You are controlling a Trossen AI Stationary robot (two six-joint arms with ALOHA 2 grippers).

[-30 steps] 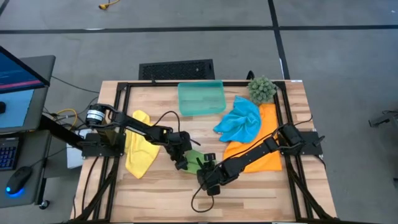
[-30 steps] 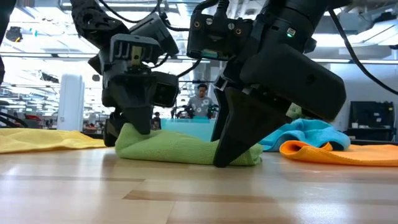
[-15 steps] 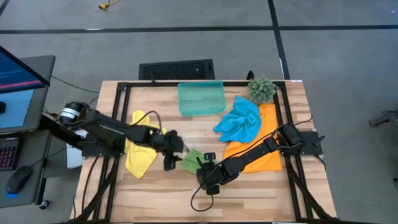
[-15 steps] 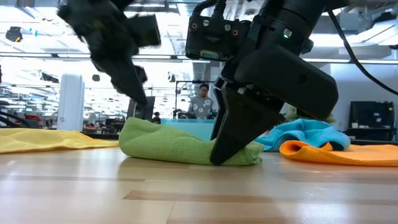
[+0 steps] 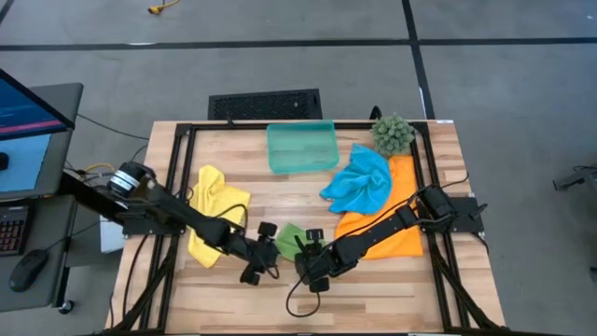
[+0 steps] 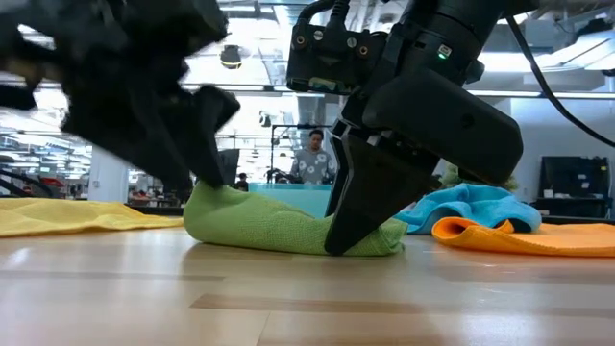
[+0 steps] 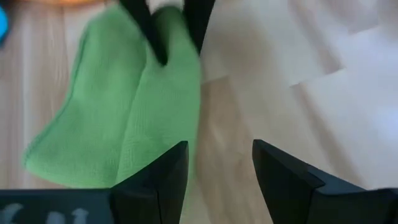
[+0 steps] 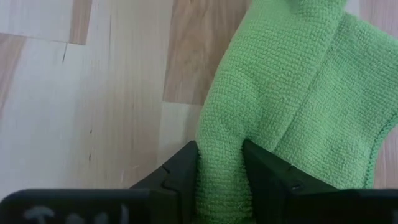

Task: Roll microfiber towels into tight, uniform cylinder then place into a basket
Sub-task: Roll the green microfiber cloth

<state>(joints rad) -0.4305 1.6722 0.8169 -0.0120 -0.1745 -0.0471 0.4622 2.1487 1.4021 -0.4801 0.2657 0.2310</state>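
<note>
The bright green towel (image 5: 287, 237) lies bunched on the table's near middle and also shows in the low view (image 6: 259, 223). My right gripper (image 8: 221, 171) is shut on it; it also shows in the high view (image 5: 311, 264). My left gripper (image 7: 217, 168) is open, low at the towel's near left side (image 5: 263, 262), one finger at the towel's edge. The yellow towel (image 5: 210, 219) lies at the left. The sky blue towel (image 5: 359, 182) lies partly on the orange towel (image 5: 396, 229) at the right. The teal basket (image 5: 301, 147) stands at the far middle. My right gripper pinches a raised fold of the green towel (image 8: 222, 127) between its two fingers, at the towel's end nearest the table's right (image 6: 380, 240). The fingers slant down from the right. The towel lies on the table. Whether my left gripper touches the towel's edge cannot be told.
A spiky green plant ball (image 5: 393, 133) sits at the far right corner. A black frame (image 5: 177, 177) runs round the table. Bare wood (image 5: 373, 294) lies along the near edge. A person (image 6: 309, 154) shows far behind the table.
My left gripper has come up off the green towel's left end, swung toward the table's near edge and turned, and is now low beside the towel. The towel's left end has stayed on the table. My right gripper has kept its hold.
</note>
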